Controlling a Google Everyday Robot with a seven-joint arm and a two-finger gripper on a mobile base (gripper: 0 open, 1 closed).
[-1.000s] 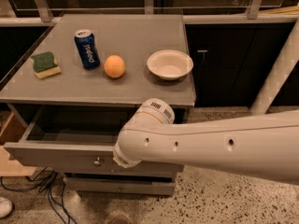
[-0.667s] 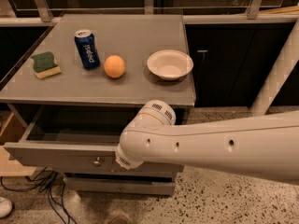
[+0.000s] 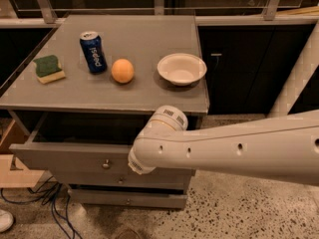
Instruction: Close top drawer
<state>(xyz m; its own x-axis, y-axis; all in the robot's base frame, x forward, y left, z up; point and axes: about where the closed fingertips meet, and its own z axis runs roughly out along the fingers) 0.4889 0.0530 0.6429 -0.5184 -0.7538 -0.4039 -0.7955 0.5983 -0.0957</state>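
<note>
The top drawer (image 3: 65,158) is a wide grey drawer under the tabletop (image 3: 139,34). It stands partly open, with its dark interior (image 3: 84,128) showing and a small round knob (image 3: 105,164) at mid-front. My white arm (image 3: 209,151) reaches in from the right, and its rounded end (image 3: 142,161) sits against the right part of the drawer front. The gripper is at that end, hidden behind the arm.
On the tabletop stand a blue can (image 3: 93,52), an orange (image 3: 122,70), a white bowl (image 3: 182,68) and a green-and-yellow sponge (image 3: 48,68). Two slimmer drawer fronts (image 3: 99,180) lie below. Cables (image 3: 40,203) and a wooden box (image 3: 12,153) are at the left, and a white post (image 3: 299,78) at the right.
The drawer front has moved a little inward towards the cabinet, and the arm's end has moved with it.
</note>
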